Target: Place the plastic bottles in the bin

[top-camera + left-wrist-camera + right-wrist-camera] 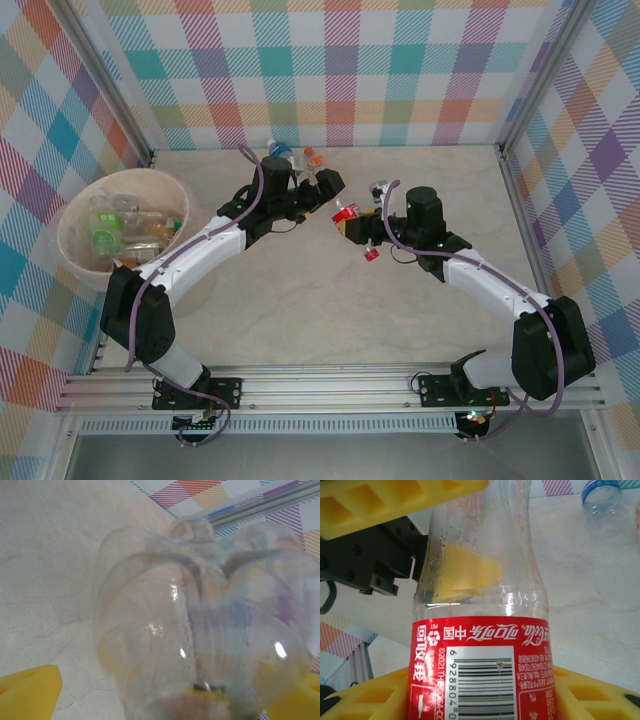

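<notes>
Coca-Cola bottle (pixel 480 650) caught between both grippers over a pale, marble-look tabletop (pixel 330 320)

The right gripper (pixel 480 680) has its yellow fingers clamped on the red label. The left gripper (pixel 165 690) is spread wide around the bottle's clear base, and one finger (pixel 30 692) is visibly off the plastic. Just past the left fingers lie a blue-labelled bottle (pixel 280 152) and an orange-capped bottle (pixel 312 160). The bin (pixel 66 215) sits well off to their left with bottles inside. Pastel plaid walls (pixel 340 80) all round.
</notes>
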Motion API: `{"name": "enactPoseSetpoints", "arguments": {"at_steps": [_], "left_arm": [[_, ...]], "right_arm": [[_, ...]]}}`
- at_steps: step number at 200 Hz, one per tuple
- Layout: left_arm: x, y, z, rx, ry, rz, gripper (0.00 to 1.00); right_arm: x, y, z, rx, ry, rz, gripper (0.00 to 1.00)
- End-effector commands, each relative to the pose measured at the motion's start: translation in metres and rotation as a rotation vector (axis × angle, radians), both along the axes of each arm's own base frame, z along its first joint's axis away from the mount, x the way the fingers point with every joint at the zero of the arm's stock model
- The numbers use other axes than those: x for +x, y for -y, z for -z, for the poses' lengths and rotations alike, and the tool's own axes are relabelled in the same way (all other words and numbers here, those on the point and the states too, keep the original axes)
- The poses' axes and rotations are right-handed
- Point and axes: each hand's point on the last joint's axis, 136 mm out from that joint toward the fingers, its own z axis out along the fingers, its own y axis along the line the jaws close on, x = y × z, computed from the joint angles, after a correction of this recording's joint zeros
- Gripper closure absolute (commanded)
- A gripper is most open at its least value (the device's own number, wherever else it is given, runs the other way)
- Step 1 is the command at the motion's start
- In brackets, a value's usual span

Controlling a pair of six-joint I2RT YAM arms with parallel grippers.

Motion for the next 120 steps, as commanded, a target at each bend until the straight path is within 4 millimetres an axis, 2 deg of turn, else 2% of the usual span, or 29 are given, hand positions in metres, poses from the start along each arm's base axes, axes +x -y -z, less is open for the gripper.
{"name": "enactPoseSetpoints", "arguments": {"at_steps": [1,38,62,86,120], "left_arm": [[-0.006,0.004,-0.013,-0.032,0.019,0.019,0.05],[-0.009,0.010,-0.033,-0.093,0.059,0.048,0.30],[-0.014,0.005,-0.045,-0.108,0.088,0.044,0.39],[-0.016,-0.006,-0.055,-0.079,0.119,0.017,0.41],[-0.021,-0.038,-0.078,0.055,0.178,-0.043,0.43]], "right_arm": [[-0.014,-0.014,-0.021,0.056,0.044,-0.104,0.51],[-0.015,-0.020,-0.025,0.062,0.039,-0.136,0.49],[-0.016,-0.021,-0.030,0.067,0.043,-0.149,0.43],[-0.019,-0.019,-0.037,0.058,0.071,-0.155,0.28],[-0.027,-0.010,-0.060,0.027,0.169,-0.139,0.06]]}}
